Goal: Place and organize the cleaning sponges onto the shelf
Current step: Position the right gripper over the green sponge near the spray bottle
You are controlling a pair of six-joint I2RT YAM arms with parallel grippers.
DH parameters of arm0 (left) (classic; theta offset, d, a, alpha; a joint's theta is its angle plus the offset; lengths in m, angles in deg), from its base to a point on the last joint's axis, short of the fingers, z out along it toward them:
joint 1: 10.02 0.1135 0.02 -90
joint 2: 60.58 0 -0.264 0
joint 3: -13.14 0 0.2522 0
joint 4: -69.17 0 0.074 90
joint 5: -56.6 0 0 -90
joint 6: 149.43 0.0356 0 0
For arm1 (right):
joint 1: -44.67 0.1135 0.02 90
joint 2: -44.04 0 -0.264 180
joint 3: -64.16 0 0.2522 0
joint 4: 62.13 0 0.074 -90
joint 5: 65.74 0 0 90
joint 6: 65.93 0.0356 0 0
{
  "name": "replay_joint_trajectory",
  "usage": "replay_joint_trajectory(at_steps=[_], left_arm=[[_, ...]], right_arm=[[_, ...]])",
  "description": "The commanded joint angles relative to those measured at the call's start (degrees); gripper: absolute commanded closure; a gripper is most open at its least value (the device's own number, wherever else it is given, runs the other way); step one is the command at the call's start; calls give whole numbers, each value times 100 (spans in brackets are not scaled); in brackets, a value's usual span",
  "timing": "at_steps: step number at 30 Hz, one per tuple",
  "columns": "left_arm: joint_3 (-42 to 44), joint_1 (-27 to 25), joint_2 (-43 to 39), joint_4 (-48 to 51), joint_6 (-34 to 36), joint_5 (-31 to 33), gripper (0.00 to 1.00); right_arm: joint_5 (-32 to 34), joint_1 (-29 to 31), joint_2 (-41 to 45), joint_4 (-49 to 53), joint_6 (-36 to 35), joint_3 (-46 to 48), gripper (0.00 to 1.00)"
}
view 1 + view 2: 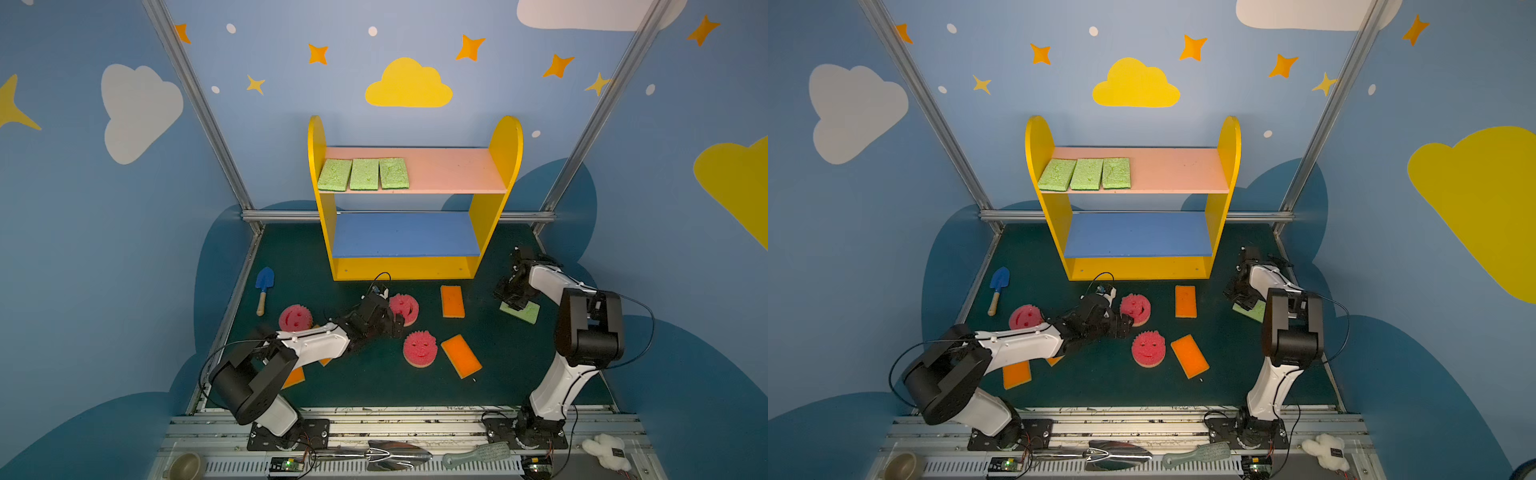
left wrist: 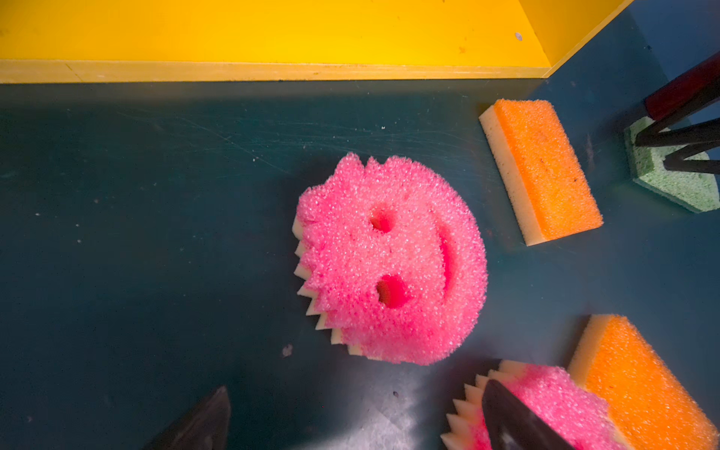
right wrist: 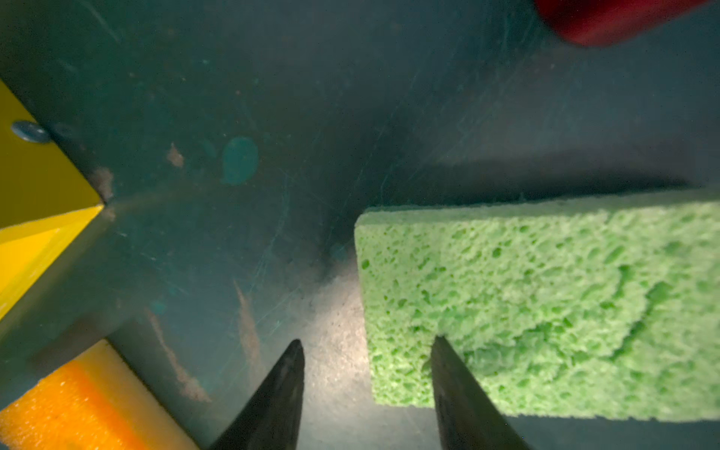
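Observation:
The yellow shelf [image 1: 505,166] holds three green sponges [image 1: 365,174] side by side on the left of its pink top board. A fourth green sponge [image 3: 545,304] lies on the mat at the right; my right gripper [image 3: 368,350] stands over its near corner, open, one finger above the sponge and one above bare mat. My left gripper [image 2: 356,420] is open just short of a pink smiley sponge [image 2: 393,261], with one fingertip [image 2: 510,420] over a second pink one [image 2: 553,397]. A third pink sponge [image 1: 295,318] and several orange sponges [image 1: 452,301] lie scattered on the mat.
A blue toy trowel [image 1: 264,286] lies at the mat's left edge. The shelf's blue middle board [image 1: 405,235] is bare. An orange sponge [image 1: 296,377] is partly hidden under the left arm. A bowl, metal scoop, brush and plush toy sit on the front rail [image 1: 395,424].

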State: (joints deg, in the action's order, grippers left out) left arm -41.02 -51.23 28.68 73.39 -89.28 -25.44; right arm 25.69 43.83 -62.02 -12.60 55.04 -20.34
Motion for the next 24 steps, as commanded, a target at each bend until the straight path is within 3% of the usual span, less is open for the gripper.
replay_joint_trajectory(at_steps=[1,3,10,15,24], left_arm=[[-75,-1,26,-39,-30,47,0],[-58,3,5,-41,-42,45,0],[-25,3,-61,5,-65,46,0],[49,-1,-204,46,-74,83,0],[68,-2,-484,223,-37,161,0]], right_arm=[[-192,-13,-164,282,-98,-146,56],[-272,-17,-208,306,-125,-165,65],[-524,-12,-500,743,-221,-485,79],[-574,43,-423,671,-231,-352,96],[-959,330,-34,469,-304,-39,100]])
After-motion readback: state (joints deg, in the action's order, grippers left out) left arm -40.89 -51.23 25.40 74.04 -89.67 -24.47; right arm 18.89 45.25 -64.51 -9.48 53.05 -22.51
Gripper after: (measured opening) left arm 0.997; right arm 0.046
